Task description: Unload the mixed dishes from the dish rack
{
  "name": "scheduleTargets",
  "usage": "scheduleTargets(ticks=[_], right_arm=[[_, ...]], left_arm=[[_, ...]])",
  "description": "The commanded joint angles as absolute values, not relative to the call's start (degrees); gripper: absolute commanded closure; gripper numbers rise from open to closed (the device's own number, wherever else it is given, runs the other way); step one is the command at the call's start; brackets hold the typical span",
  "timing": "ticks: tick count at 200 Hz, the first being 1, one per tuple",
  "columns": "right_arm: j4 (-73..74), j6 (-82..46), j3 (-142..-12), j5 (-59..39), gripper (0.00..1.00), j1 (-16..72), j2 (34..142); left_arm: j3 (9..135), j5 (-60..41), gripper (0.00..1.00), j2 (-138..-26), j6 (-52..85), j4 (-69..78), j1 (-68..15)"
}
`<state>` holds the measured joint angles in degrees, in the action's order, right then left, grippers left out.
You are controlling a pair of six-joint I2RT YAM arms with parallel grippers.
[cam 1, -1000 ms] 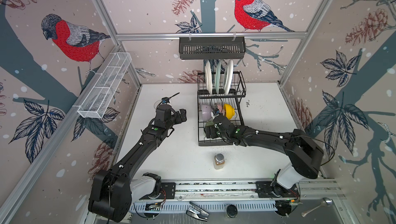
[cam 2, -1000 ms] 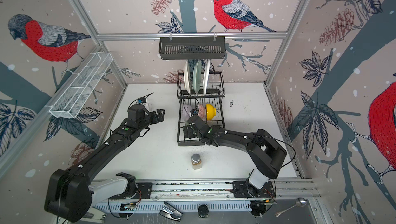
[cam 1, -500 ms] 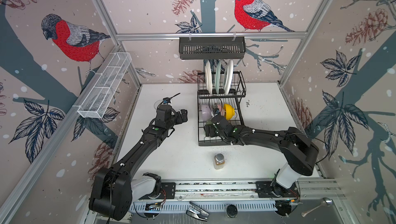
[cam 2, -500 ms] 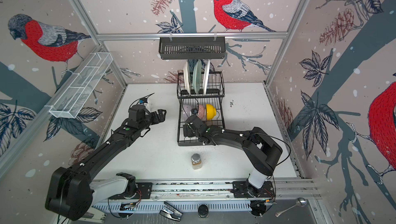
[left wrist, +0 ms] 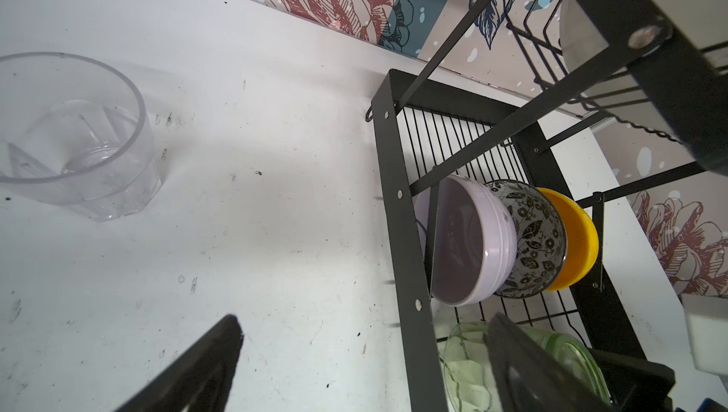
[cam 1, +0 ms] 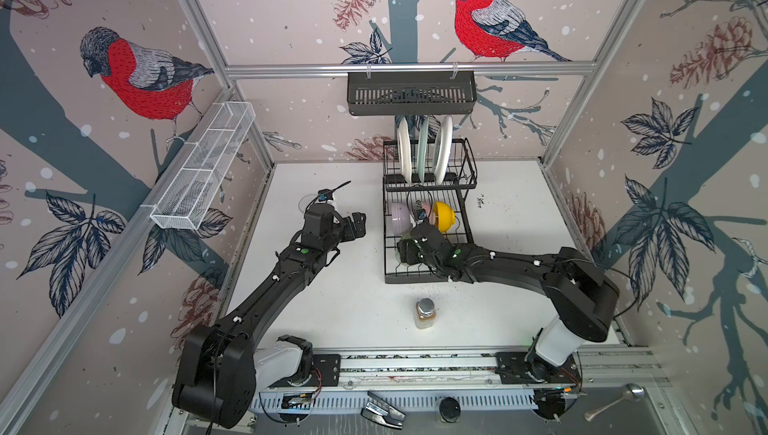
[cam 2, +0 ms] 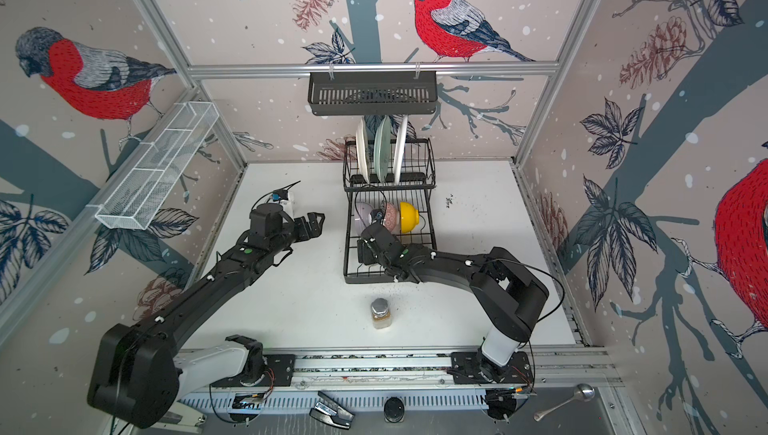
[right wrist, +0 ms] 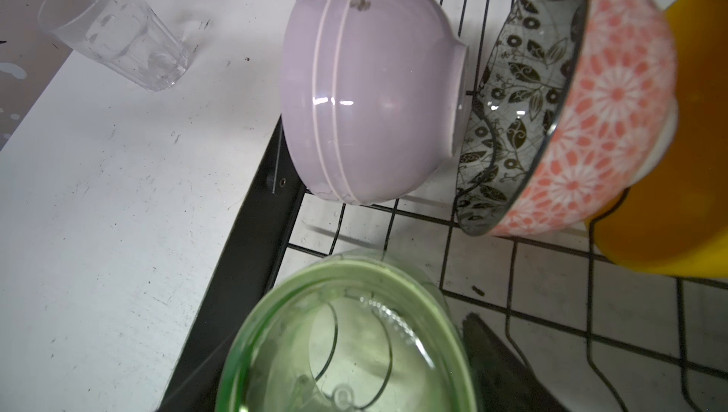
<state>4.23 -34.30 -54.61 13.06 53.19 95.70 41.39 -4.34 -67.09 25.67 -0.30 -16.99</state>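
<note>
The black dish rack (cam 1: pixel 428 277) stands at mid table in both top views. Its upper tier holds a white plate (cam 1: pixel 403 150), a pale green plate (cam 1: pixel 423 150) and another white plate (cam 1: pixel 444 150) on edge. A lilac bowl (right wrist: pixel 366 91), a pink-patterned bowl (right wrist: pixel 591 114) and a yellow bowl (right wrist: pixel 677 193) lean together on the lower tier. My right gripper (cam 1: pixel 409 250) reaches into that tier and is closing round the green tumbler (right wrist: pixel 346 335). One finger (right wrist: pixel 492 351) lies against the glass; the other is hidden. My left gripper (cam 1: pixel 357 221) hangs open left of the rack. The clear tumbler (left wrist: pixel 75 130) stands on the table.
A silver-capped jar of brown powder (cam 1: pixel 424 312) stands in front of the rack. A black slotted basket (cam 1: pixel 411 94) hangs on the back rail and a white mesh tray (cam 1: pixel 203 171) on the left wall. A spoon (cam 1: pixel 615 401) lies beyond the front rail.
The right gripper's jaws have narrowed round the green tumbler and its arm has shifted slightly. The left arm has barely moved.
</note>
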Motion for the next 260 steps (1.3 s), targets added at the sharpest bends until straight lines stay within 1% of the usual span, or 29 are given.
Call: scheduleTargets(ticks=[1, 32, 81, 107, 172, 208, 260], right_arm=[[5.1, -35.2, -54.0, 12.7, 0.26, 53.2, 94.7], [5.5, -35.5, -53.2, 11.8, 0.29, 52.8, 93.2], [9.0, -37.5, -50.2, 7.3, 0.33, 50.9, 90.5], [10.8, -38.2, -48.7, 4.6, 0.34, 49.9, 89.4], [12.8, -39.3, -46.4, 2.4, 0.34, 48.6, 85.1], [14.2, -40.4, -44.2, 1.3, 0.35, 47.7, 81.1], [15.3, -41.0, -40.8, 1.1, 0.35, 45.8, 72.8]], left_arm=[[41.3, -5.2, 0.03, -66.6, 26.2, 2.5, -17.2], [41.1, -6.1, 0.03, -66.1, 26.7, 2.7, -17.6], [40.5, -7.1, 0.03, -65.5, 27.5, 2.9, -18.4], [40.0, -8.3, 0.03, -65.1, 28.1, 3.6, -18.9], [38.8, -9.0, 0.03, -63.9, 30.5, 5.9, -21.7], [38.2, -12.2, 0.03, -63.3, 32.9, 8.3, -22.9], [39.0, -12.9, 0.03, -62.8, 34.7, 9.8, -26.7]])
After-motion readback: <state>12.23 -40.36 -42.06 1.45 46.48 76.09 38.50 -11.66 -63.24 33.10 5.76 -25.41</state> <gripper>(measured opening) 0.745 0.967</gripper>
